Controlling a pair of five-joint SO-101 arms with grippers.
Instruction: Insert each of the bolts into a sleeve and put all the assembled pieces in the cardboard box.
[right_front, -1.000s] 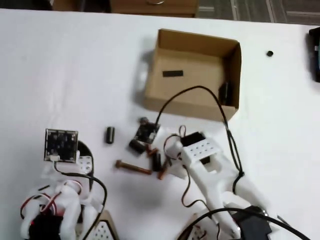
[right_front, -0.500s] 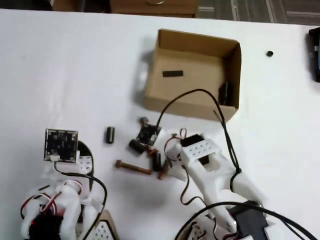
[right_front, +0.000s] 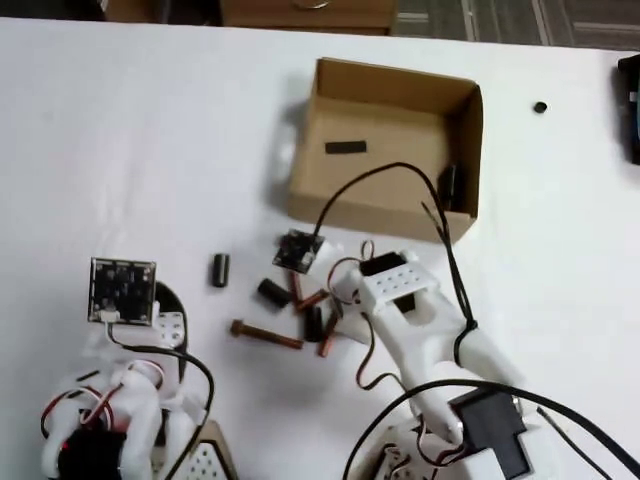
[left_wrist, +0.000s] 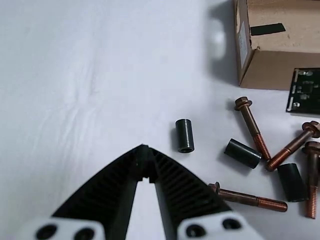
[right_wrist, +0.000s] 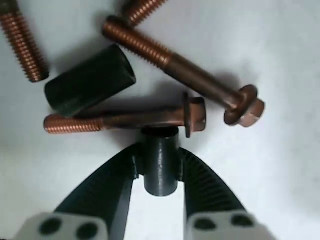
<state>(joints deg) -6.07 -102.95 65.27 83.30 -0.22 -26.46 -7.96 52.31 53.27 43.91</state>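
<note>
Between the ribbed black fingers of the right gripper (right_wrist: 160, 154) sits a short black cylindrical sleeve (right_wrist: 161, 167). The jaws are closed on its 2 sides, open only as wide as the sleeve. Just beyond its far end a copper-coloured flanged bolt (right_wrist: 130, 119) lies crosswise, touching it or nearly so. A 2nd copper bolt (right_wrist: 185, 70) and a loose black sleeve (right_wrist: 90, 80) lie close behind.

Seen from the high camera, this heap is near the middle of the white table (right_front: 150, 150). The open brown cardboard box (right_front: 395, 75) stands at 1 o'clock from the heap. 1 lone black sleeve (right_front: 220, 270) stands apart at 9 o'clock, and 1 long bolt (right_front: 265, 335) lies at 7 o'clock. A dark piece (right_front: 450, 185) rests inside the box, but I cannot tell what it is.

At 8 o'clock, well apart, the left gripper (left_wrist: 145, 165) hangs over bare table, its tips together and holding nothing.

I judge that the step is taking up a sleeve. Next, this sleeve should be lifted free of the heap without dragging the bolts. The left gripper should take the long bolt by its head so the 2 parts can meet end to end.
</note>
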